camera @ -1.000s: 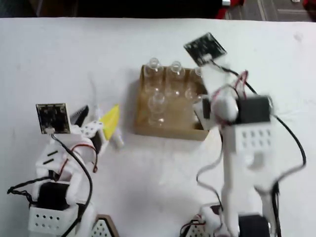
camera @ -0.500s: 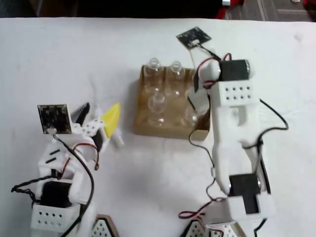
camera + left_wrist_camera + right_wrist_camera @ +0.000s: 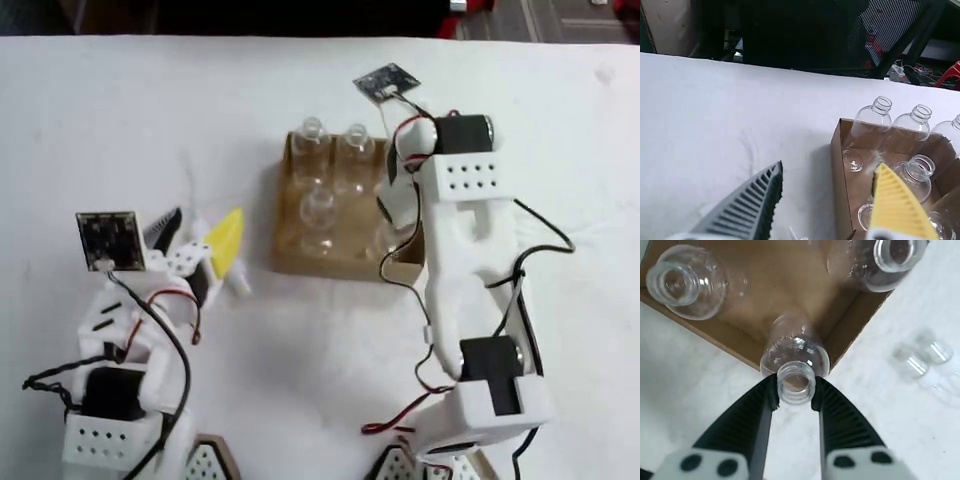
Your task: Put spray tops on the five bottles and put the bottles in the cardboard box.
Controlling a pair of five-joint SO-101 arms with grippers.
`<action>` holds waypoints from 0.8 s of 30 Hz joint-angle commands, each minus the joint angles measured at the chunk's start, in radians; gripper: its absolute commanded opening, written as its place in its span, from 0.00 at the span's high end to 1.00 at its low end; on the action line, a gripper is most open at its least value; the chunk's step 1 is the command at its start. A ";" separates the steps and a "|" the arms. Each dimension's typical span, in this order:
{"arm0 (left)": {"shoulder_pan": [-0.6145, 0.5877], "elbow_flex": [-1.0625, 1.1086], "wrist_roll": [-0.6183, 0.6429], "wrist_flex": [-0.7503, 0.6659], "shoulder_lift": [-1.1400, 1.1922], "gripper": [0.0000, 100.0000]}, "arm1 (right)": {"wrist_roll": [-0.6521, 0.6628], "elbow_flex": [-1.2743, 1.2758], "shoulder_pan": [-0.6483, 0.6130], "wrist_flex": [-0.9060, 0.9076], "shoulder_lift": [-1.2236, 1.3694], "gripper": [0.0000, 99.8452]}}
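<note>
The cardboard box (image 3: pixel 290 255) stands mid-table and holds several clear bottles with bare, open necks, such as two at its far side (image 3: pixel 311 135) (image 3: pixel 355 140) and one in the middle (image 3: pixel 318 205). My right arm (image 3: pixel 455 180) reaches over the box's right side. My right gripper (image 3: pixel 795 387) is shut on the neck of a clear bottle (image 3: pixel 795 352) that stands upright in a corner of the box (image 3: pixel 850 320). My left gripper (image 3: pixel 829 170), with one grey and one yellow finger, is open and holds nothing, left of the box (image 3: pixel 837 165).
A small clear piece (image 3: pixel 240 285) lies on the white table beside the left gripper (image 3: pixel 200 225). Some clear, blurred items (image 3: pixel 922 357) lie on the table just outside the box corner. The table's far edge runs behind the box.
My right arm has moved farther out over the box's right side. Its wrist now sits lower above the box. The left arm has hardly moved.
</note>
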 commanded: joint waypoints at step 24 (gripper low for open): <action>-0.004 -0.009 0.003 -0.028 -0.008 0.73 | -0.057 -0.109 -0.031 0.058 -0.297 0.83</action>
